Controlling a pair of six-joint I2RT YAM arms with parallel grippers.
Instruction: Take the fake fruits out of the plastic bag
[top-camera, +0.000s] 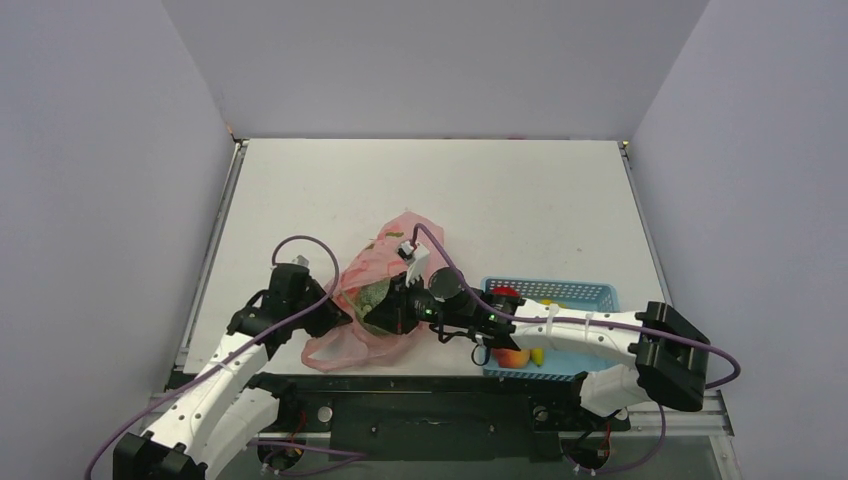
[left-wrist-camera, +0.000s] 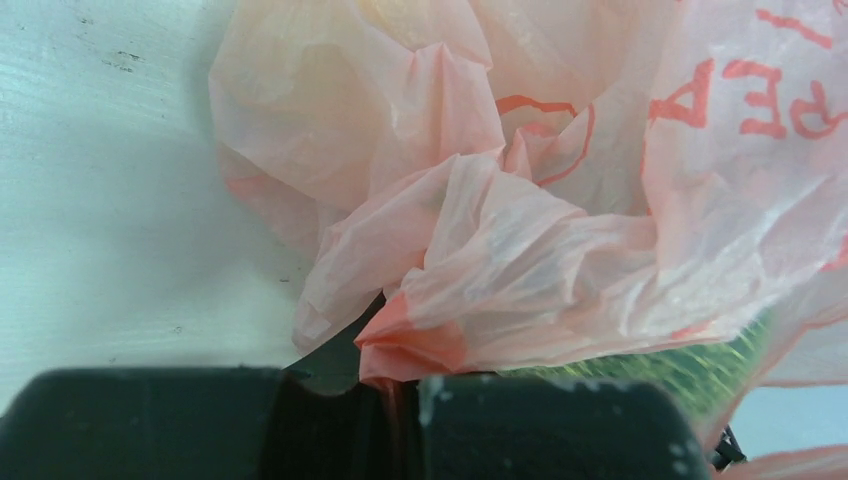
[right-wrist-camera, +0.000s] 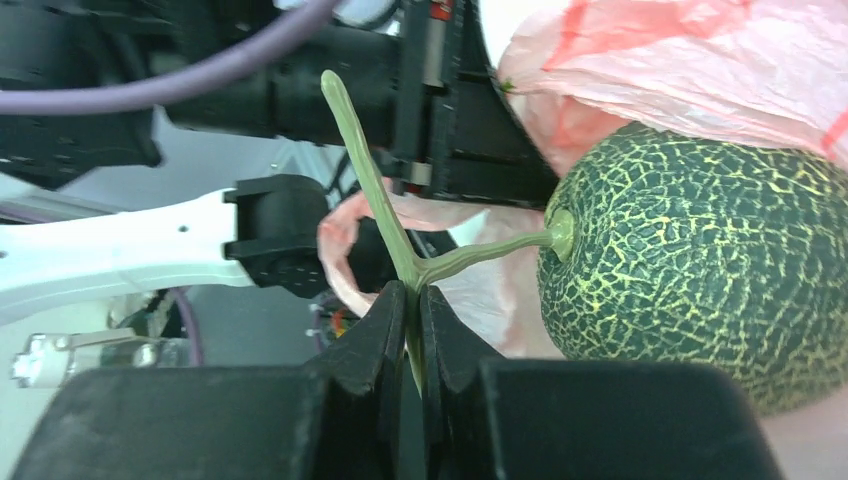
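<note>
While the left gripper (left-wrist-camera: 395, 390) pinches a fold of the plastic bag (left-wrist-camera: 540, 250) lying on the surface (left-wrist-camera: 100, 200), the right gripper (right-wrist-camera: 412, 305) has its fingers (right-wrist-camera: 370, 340) closed tight on the stem (right-wrist-camera: 480, 255) of the melon (right-wrist-camera: 700, 270), which the bag partly covers. Extraction is in hand; the next move, by judgement, calls for a steady outward pull.

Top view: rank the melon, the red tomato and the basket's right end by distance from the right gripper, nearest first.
1. The melon: at the right gripper, its stem pinched, with the plastic bag against it.
2. The red tomato: to the right, beside the forearm.
3. Right end of the blue basket: farthest right.
</note>
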